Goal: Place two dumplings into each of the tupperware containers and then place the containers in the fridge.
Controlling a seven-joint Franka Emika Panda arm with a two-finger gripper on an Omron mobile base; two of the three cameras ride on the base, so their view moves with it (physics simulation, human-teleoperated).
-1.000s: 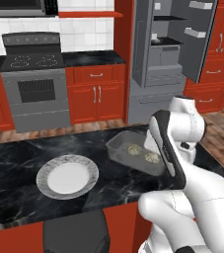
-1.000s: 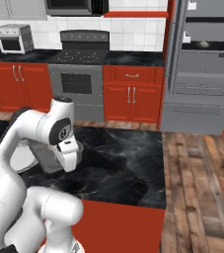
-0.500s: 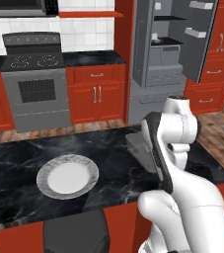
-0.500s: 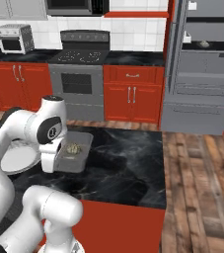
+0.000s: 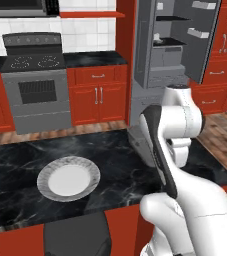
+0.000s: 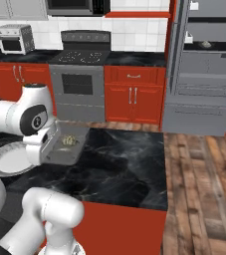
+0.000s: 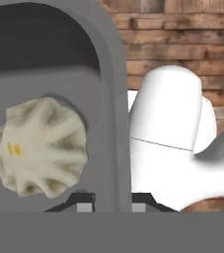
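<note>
The gripper (image 7: 112,200) is pinching the rim of a loaded tupperware container (image 6: 64,148) with nearly closed jaws, carrying it — next, reaching the open fridge (image 6: 204,64) at far right.

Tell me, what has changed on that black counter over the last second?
The pincer, shut on the rim of the grey tray holding dumplings, has carried the tray up off the counter and swung it toward the fridge side. The round plate and the open fridge stayed as they were.
</note>
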